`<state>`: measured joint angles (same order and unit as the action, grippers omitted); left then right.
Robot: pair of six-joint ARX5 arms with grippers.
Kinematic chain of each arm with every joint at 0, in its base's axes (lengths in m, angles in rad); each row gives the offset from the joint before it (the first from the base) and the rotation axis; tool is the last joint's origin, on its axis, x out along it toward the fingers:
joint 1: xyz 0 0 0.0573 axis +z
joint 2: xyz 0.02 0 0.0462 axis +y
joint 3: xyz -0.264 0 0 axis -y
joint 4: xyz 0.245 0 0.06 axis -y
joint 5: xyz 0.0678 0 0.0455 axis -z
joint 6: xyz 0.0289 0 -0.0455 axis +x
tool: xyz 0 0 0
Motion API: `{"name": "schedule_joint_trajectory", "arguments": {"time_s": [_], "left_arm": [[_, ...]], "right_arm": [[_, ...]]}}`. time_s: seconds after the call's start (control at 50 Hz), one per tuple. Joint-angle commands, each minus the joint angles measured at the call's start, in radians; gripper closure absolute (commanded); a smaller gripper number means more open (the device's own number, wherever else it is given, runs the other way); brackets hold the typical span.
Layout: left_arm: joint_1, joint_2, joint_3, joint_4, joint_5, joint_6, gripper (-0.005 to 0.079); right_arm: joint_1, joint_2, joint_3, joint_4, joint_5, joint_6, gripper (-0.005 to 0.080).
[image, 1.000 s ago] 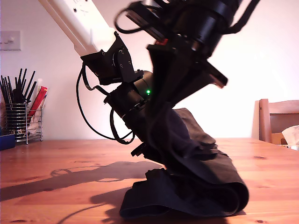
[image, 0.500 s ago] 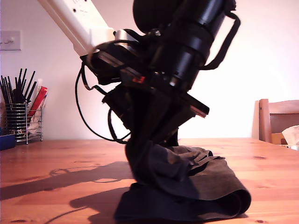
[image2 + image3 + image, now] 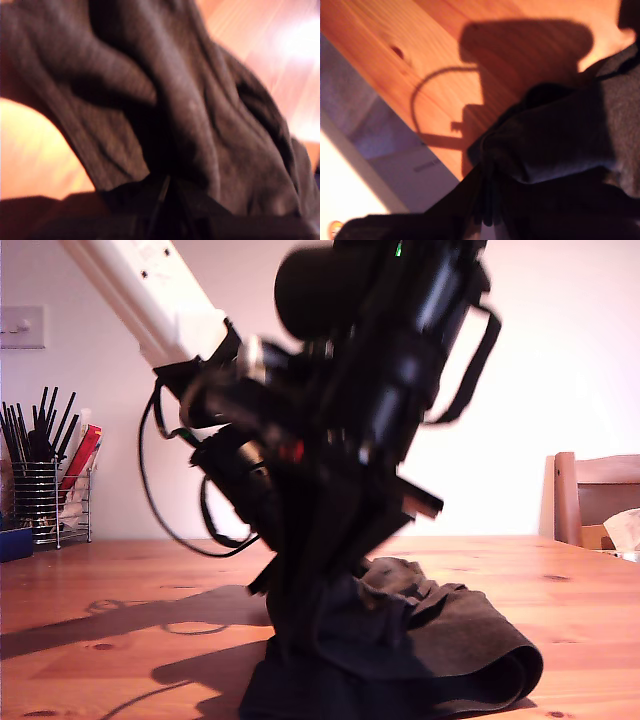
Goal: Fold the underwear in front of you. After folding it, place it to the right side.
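The underwear is a dark charcoal cloth lying partly doubled over on the wooden table, its near fold rounded at the exterior view's right. One end still rises into two overlapping arms, a black one in front and a white one behind; I cannot tell which is first or second. Wrinkled underwear fills the first wrist view and runs into my first gripper, which is shut on it. My second gripper is also shut on a bunched edge of the underwear, low over the table.
A wire holder of black sticks and a blue thing stand at the exterior view's far left. A wooden chair stands behind the table at that view's right. The table's edge shows in the second wrist view.
Both arms have swung toward the exterior view's left and sunk lower. The raised part of the underwear has come lower with them, but still rises from the table into the grippers.
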<state>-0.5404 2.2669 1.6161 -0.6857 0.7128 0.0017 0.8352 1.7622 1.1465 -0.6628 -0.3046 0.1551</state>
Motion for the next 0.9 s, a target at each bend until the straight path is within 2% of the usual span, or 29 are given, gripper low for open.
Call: {"name": "schedule_joint_trajectory", "arguments": {"time_s": [0.0, 0.26, 0.44, 0.6, 0.88], "left_arm": [[0.011, 0.040, -0.010, -0.015, 0.004, -0.002, 0.0762], [0.066, -0.005, 0.036, -0.035, 0.011, -0.002, 0.0762], [0.092, -0.005, 0.103, -0.083, 0.074, -0.002, 0.0762], [0.102, -0.005, 0.155, -0.129, 0.119, -0.002, 0.0762], [0.082, -0.004, 0.163, -0.085, 0.140, -0.002, 0.0762]], "right_arm": [[0.016, 0.003, 0.004, 0.009, 0.000, -0.019, 0.0765], [0.021, 0.004, -0.023, 0.007, 0.000, -0.039, 0.0765], [0.022, 0.004, -0.034, 0.004, 0.000, -0.051, 0.0765], [0.022, 0.004, -0.034, 0.002, 0.000, -0.051, 0.0765], [0.022, 0.004, -0.034, 0.008, -0.003, -0.050, 0.0765]]}}
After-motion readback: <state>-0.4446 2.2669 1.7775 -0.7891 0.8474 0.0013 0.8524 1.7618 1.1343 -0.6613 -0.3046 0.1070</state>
